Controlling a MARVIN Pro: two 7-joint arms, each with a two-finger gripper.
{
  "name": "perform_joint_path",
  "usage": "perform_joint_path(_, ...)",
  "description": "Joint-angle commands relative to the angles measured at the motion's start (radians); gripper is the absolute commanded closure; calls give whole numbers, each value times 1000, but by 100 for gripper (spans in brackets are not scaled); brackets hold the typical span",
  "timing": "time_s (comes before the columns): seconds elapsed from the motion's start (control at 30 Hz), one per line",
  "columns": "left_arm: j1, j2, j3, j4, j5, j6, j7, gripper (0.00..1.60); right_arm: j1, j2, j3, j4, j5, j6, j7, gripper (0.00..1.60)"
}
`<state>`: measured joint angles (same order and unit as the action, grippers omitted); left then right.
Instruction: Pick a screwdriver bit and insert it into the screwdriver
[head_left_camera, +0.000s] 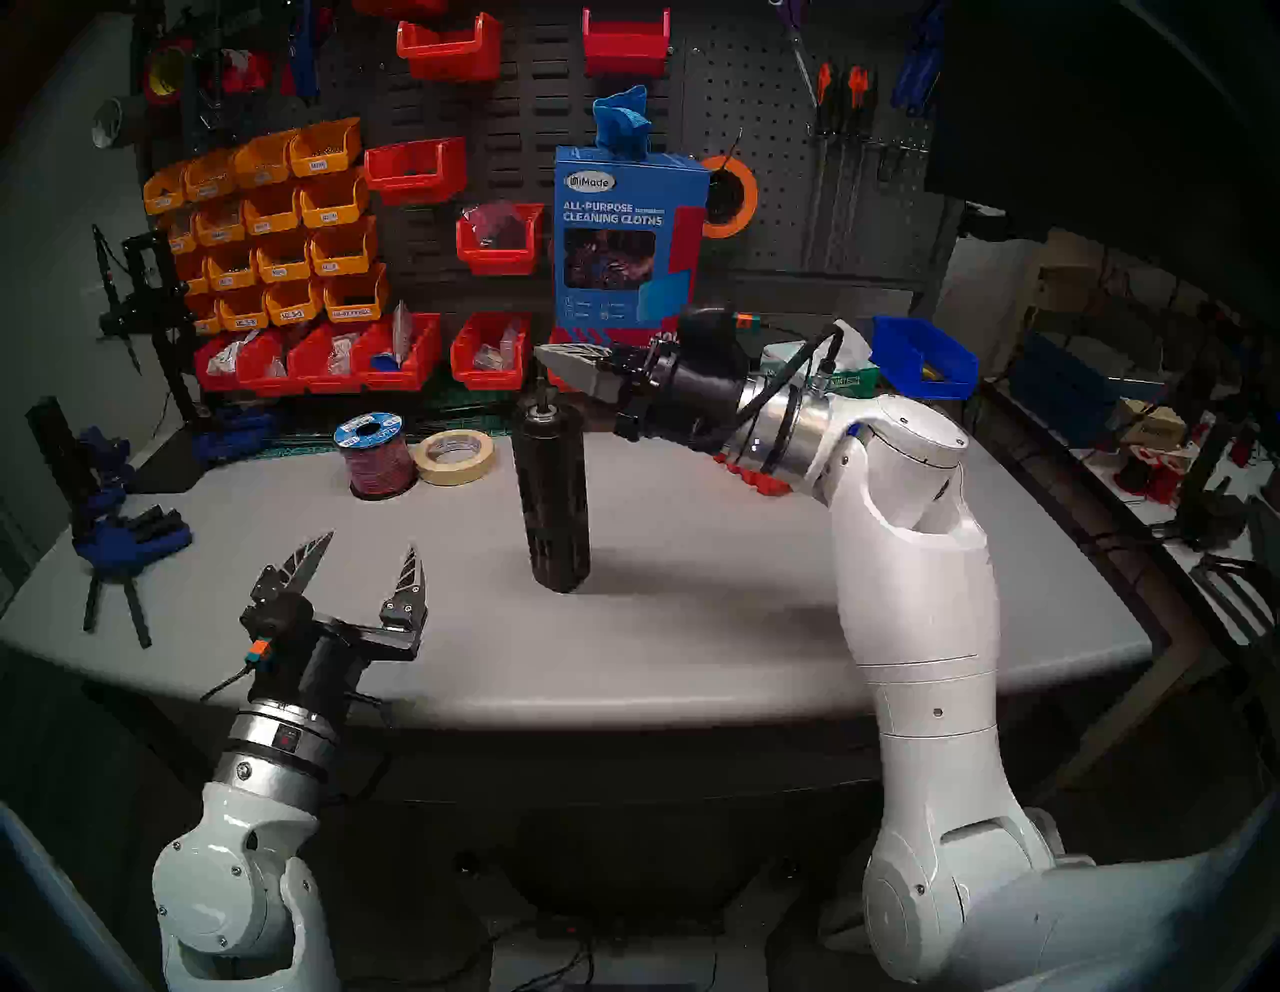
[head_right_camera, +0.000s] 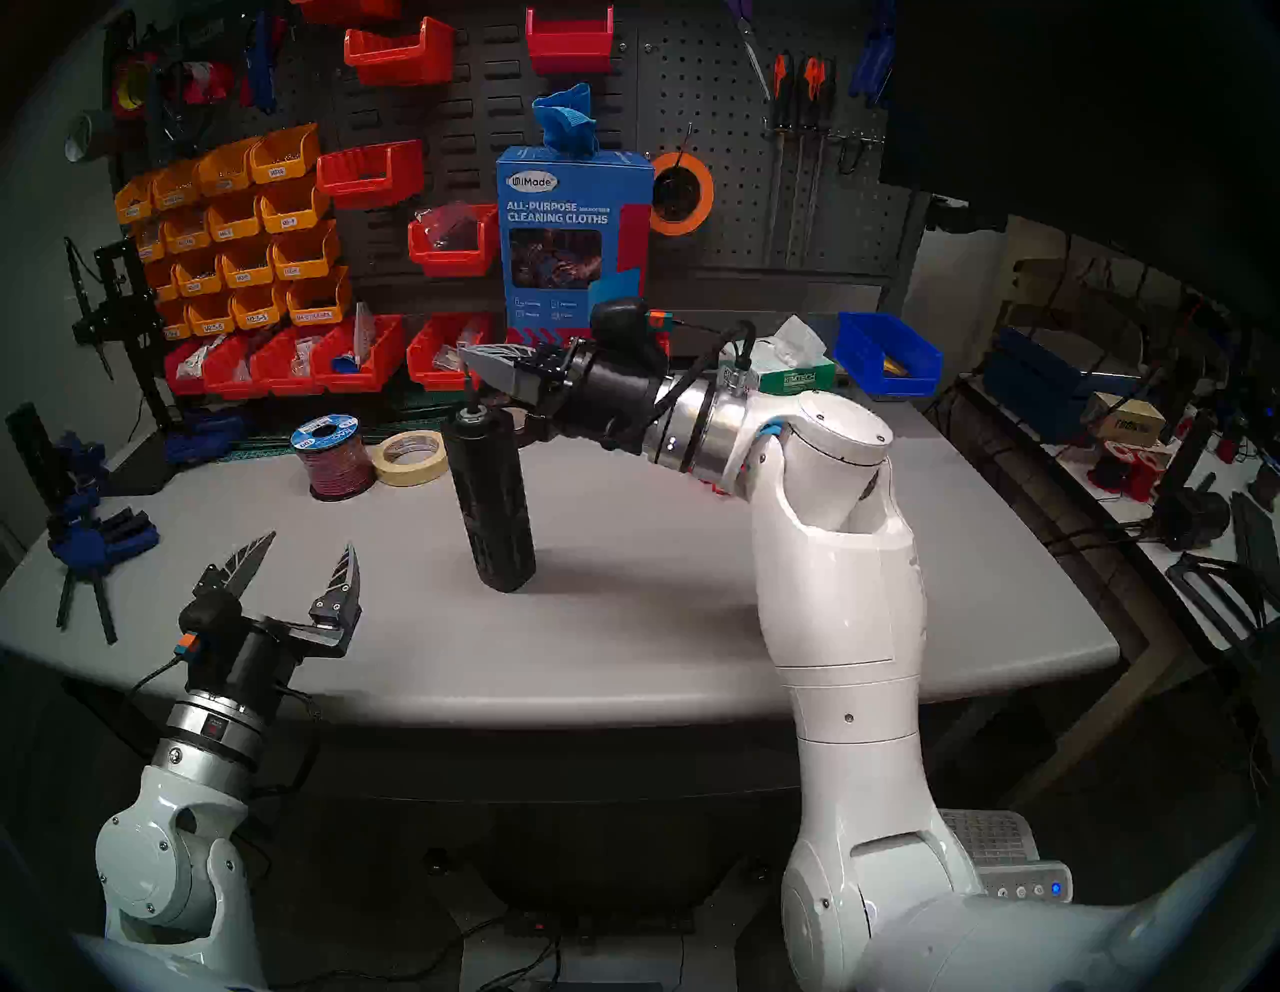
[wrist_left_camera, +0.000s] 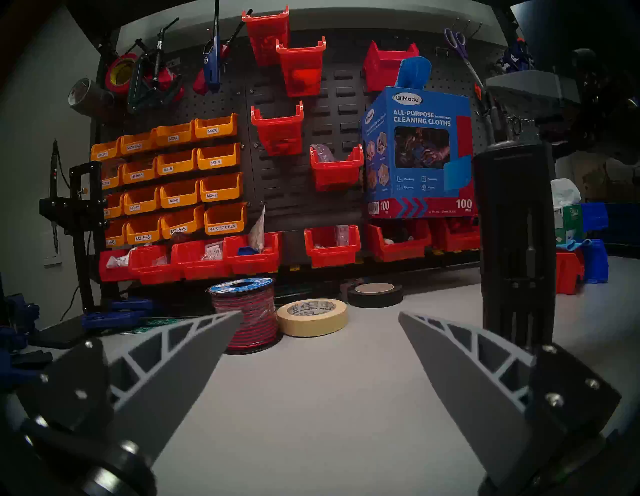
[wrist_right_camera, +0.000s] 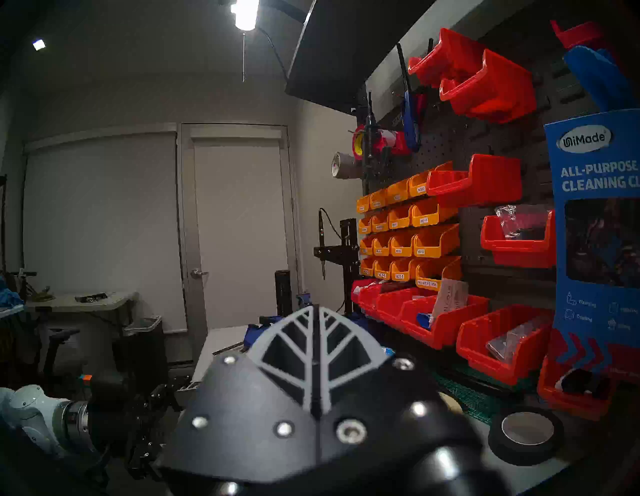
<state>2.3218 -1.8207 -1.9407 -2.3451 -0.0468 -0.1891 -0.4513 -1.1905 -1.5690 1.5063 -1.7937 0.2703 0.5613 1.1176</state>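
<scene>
1. The screwdriver (head_left_camera: 552, 495) is standing upright near the middle of the table (head_left_camera: 692, 644).
2. The wire spool (head_left_camera: 375, 454) is sitting at its ten o'clock, with the tape roll (head_left_camera: 456, 456) touching the spool's right side.
3. The right gripper (head_left_camera: 547, 357) is hanging just above the screwdriver's top, reaching in from three o'clock.
4. The left gripper (head_left_camera: 367, 558) is hovering at seven o'clock, over the near edge.
5. The cleaning-cloth box (head_left_camera: 627, 239) is standing behind, at twelve o'clock.

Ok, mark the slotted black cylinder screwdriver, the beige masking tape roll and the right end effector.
slotted black cylinder screwdriver (head_left_camera: 554, 499), head left view, side wall.
beige masking tape roll (head_left_camera: 457, 456), head left view, rim.
right end effector (head_left_camera: 544, 355), head left view, closed fingertips.
</scene>
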Motion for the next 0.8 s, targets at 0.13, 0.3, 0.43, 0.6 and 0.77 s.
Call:
perform_joint_path(0.13,-8,0,2,-33,-2,-8,-2,0,5,3,7,-51,1,31,-3,160)
perform_joint_path(0.3,-8,-2,1,-33,-1,-7,-3,0,1,6,5,-55,-4,40,-4,160)
perform_joint_path(0.43,-9,-3,1,-33,-1,-7,-5,0,2,7,4,-51,-6,44,-2,160)
perform_joint_path(0.6,-10,-5,0,-33,-1,-7,-6,0,4,9,0,-48,-7,44,2,160)
perform_joint_path(0.77,-10,-6,-1,-33,0,-7,-8,0,2,13,-4,-52,-12,40,2,160)
